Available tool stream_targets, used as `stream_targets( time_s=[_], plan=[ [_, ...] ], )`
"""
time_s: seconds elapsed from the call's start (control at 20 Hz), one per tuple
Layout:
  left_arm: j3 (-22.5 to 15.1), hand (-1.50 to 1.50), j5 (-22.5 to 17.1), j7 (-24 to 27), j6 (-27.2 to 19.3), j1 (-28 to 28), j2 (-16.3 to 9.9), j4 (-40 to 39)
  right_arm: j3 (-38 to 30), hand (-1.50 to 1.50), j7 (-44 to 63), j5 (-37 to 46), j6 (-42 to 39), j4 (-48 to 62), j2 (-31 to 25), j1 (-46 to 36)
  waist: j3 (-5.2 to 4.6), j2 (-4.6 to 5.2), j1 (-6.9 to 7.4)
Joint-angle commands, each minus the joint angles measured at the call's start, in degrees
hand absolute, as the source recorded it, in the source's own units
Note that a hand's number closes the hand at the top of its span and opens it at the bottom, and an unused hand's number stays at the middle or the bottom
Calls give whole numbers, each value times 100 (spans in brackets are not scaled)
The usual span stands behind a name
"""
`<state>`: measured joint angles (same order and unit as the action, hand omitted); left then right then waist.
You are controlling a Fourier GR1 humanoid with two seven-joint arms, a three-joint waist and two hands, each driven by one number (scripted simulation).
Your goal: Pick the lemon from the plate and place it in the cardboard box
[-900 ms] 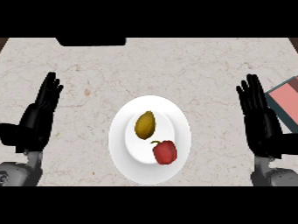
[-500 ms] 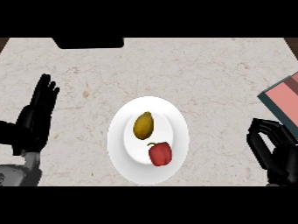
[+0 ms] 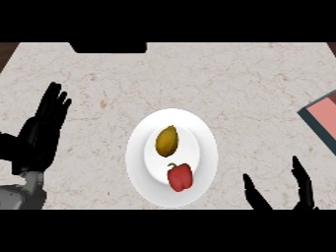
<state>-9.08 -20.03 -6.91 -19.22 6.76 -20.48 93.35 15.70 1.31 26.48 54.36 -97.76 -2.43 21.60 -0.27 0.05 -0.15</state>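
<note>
Plates: one white plate [image 3: 145,162] on the counter [image 3: 199,78]
Lemons: one lemon [image 3: 168,141]
Peppers: one red pepper [image 3: 179,177]
Boxes: one pink box [image 3: 335,120], cut by the edge, possibly the cardboard one
Hands: two, left hand [image 3: 36,135], right hand [image 3: 301,189]

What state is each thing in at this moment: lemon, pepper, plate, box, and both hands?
lemon: lying on the plate, untouched.
red pepper: on the plate, just below the lemon.
plate: flat on the counter, holding both.
cardboard box: at the right edge, partly out of view.
left hand: open, resting, fingers up.
right hand: open, low at the bottom edge, holding nothing.
</note>
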Motion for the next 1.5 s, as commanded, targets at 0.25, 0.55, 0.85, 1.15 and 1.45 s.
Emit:
stream_targets(
  time_s=[0.25, 0.55, 0.85, 1.15, 1.45],
  plan=[
    [8, 0, 10, -119, 45, 93, -40, 89, 1069, -150, 2322, 1570, -2145, -918, -651, 734, -36, 51, 160],
    [-13, 0, 1, -117, 111, 105, 21, 55, 1395, -150, 4830, 2479, -3729, -2213, -150, -287, -16, 30, 186],
    [44, 0, -37, -119, 249, 10, 87, 1, 2047, -150, 7038, 2766, -4435, -2239, 231, -2365, 13, 5, 142],
    [291, 0, -52, 100, 486, -219, -1, -56, 2064, -150, 7879, 2742, -4297, -1444, 238, -3286, 16, -7, 113],
    [358, 0, 45, 66, 421, 124, 168, -370, 1953, -150, 7926, 2194, -3891, -960, 240, -3679, 22, 0, 63]
  ],
)
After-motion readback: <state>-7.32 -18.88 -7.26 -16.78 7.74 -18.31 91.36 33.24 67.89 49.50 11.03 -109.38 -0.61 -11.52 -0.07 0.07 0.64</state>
